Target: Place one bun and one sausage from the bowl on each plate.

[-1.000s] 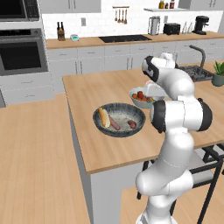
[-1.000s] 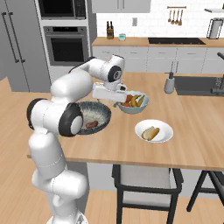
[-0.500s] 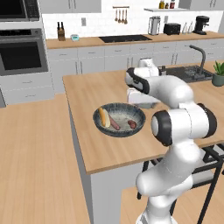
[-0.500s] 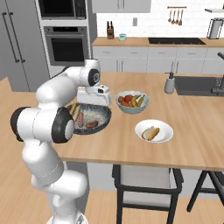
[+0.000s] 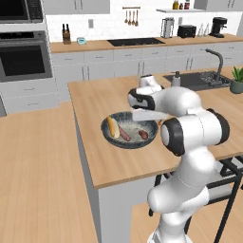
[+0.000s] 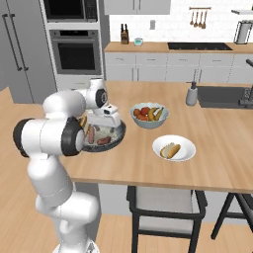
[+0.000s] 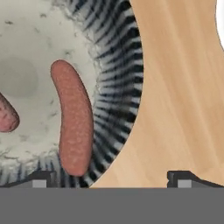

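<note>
The left base view looks forward and down from behind the arm's left side, across the wooden worktop (image 5: 118, 166) toward the wall ovens and back counter, with the dark bowl (image 5: 129, 129) mid-frame. The right base view faces the same way from behind the arm's right side, sharing that worktop (image 6: 148, 168), the bowl (image 6: 105, 138), and the back wall, and taking in more of the island to the right. The hand view looks steeply down from close above the bowl's rim (image 7: 116, 100), where a sausage (image 7: 72, 118) lies large in frame beside bare worktop (image 7: 183, 96).
</note>
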